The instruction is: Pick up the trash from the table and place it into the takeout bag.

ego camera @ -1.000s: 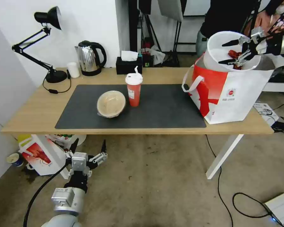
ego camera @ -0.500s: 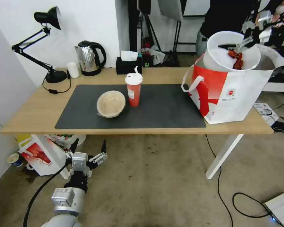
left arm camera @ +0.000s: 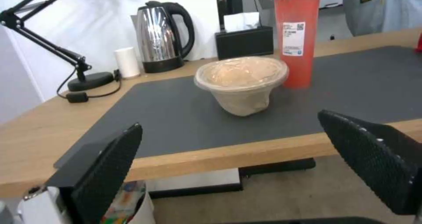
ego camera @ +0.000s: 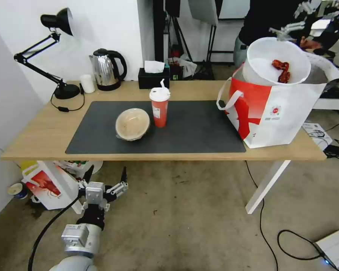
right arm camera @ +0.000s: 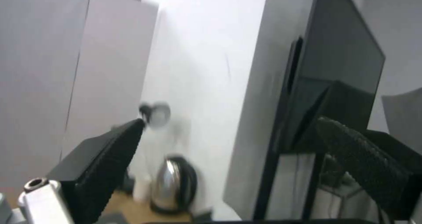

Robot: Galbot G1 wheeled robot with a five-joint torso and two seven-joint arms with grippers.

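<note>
The white round bowl [ego camera: 267, 60] with red crayfish scraps sits tilted in the mouth of the takeout bag [ego camera: 278, 113], at the right end of the table [ego camera: 37, 131]. My right gripper [ego camera: 292, 18] hangs open above the bowl's far rim, holding nothing. The red paper cup [ego camera: 160, 108] with lid and straw stands on the dark mat, and the shallow tan bowl [ego camera: 132, 124] is just to its left. In the left wrist view the tan bowl [left arm camera: 242, 82] lies in front of the red cup [left arm camera: 296, 42]. My left gripper [ego camera: 105, 177] waits open below the table's front edge.
A black desk lamp [ego camera: 62, 90], a steel kettle [ego camera: 107, 69], a small white cup [ego camera: 87, 82] and a black tissue box [ego camera: 153, 77] line the table's back. A smaller red-and-white bag [ego camera: 45, 184] stands on the floor under the table's left end. Cables run across the floor at the right.
My right gripper has risen up and back out of the white bowl, which stays in the bag's mouth. The left arm has not moved.
</note>
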